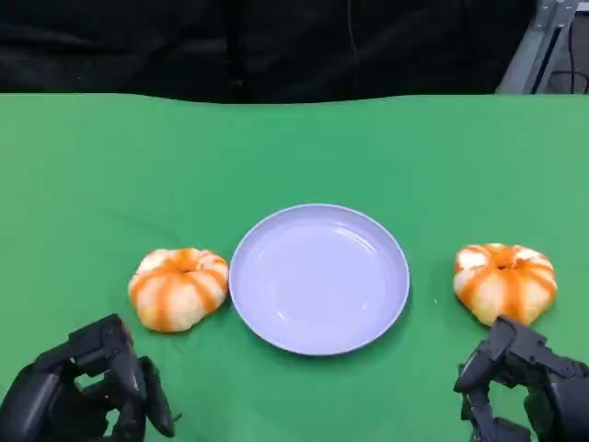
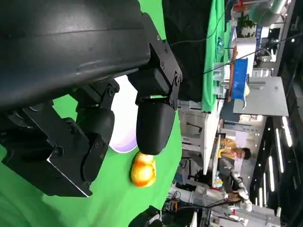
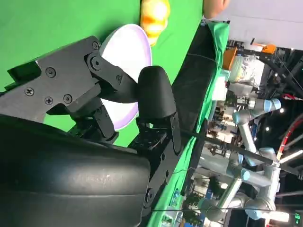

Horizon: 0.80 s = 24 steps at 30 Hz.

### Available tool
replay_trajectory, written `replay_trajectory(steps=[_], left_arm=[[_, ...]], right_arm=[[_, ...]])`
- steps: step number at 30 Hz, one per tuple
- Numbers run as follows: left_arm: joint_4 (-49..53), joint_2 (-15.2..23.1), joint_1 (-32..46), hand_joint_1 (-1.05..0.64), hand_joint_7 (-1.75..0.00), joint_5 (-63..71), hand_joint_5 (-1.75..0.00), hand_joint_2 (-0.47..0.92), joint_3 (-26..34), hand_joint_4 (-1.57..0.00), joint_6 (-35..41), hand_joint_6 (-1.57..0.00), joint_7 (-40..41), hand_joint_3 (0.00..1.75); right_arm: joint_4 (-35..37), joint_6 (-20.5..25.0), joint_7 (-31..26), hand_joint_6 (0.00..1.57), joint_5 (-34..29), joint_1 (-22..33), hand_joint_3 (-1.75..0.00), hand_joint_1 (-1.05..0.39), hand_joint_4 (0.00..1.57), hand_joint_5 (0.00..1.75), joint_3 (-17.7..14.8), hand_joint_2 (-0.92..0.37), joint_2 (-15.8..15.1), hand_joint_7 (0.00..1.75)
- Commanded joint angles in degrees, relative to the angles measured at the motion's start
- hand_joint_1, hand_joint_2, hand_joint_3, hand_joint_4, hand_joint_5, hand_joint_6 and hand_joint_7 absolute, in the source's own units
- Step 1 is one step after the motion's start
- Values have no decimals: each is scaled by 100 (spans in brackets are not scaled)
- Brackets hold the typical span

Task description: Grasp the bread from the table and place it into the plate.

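On the green tabletop [image 1: 294,147] a pale lilac plate [image 1: 318,278] lies in the middle, with nothing in it. One bread [image 1: 179,287], round with orange stripes, lies just beside the plate's left rim. A second bread [image 1: 505,282] lies to the right of the plate, apart from it. The left hand [image 1: 87,391] is low at the near edge, close in front of the left bread but not touching it; its fingers [image 1: 152,396] are spread and hold nothing. The right hand [image 1: 520,382] is just before the right bread, fingers apart, also holding nothing. Nothing stands between either hand and its bread. Behind the tabletop hangs a black curtain [image 1: 258,46]. The right wrist view shows further robot arms [image 3: 251,142] in the room.
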Motion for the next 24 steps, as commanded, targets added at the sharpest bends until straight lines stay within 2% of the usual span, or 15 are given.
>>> replay_trajectory(steps=[1,3,4,5,6,8,11,12,17,24], left_arm=[[5,25,-13,22,-175,23,-175,57,76,-97,-47,-78,28,161],[-8,34,3,21,-175,46,-175,56,88,-94,-98,-76,13,160],[84,94,-80,21,-175,398,-175,56,130,-93,-544,-75,29,160],[165,134,-145,-8,-129,670,-135,68,163,-48,-891,-42,42,107],[238,152,-194,-26,-84,863,-104,82,183,-22,-1149,-29,52,61],[340,147,-232,-36,-58,996,-86,90,190,-8,-1380,-22,56,36],[429,198,-297,-38,-51,1272,-82,92,189,-5,-1633,-21,122,30],[446,240,-334,-47,-47,1463,-76,92,193,-2,-1747,-24,174,28],[448,394,-447,-59,-37,2189,-60,92,172,0,-2076,-25,428,29],[301,633,-487,-68,-25,2827,-46,92,123,0,-2083,-27,685,31]], right_arm=[[39,-70,-52,70,12,-18,-106,-13,81,175,-29,-61,-31,161],[7,-58,-34,70,35,7,-106,-13,81,175,-15,-61,-26,161],[19,-67,-33,70,54,-3,-106,-13,81,175,-14,-61,-16,161],[31,-75,-35,70,66,-13,-105,-14,81,175,-14,-61,-9,161],[43,-81,-38,70,69,-22,-104,-14,81,175,-16,-60,-4,160],[50,-85,-40,70,71,-28,-104,-14,81,175,-17,-60,-1,160],[57,-68,-55,71,25,-54,-104,-15,81,175,-33,-60,-15,160],[60,-54,-68,71,-10,-73,-104,-15,81,175,-44,-60,-26,160],[143,-117,-61,70,2,-128,-104,-13,80,175,-58,-61,-41,160],[217,-144,-70,70,-5,-174,-103,-14,81,175,-72,-61,-41,161]])
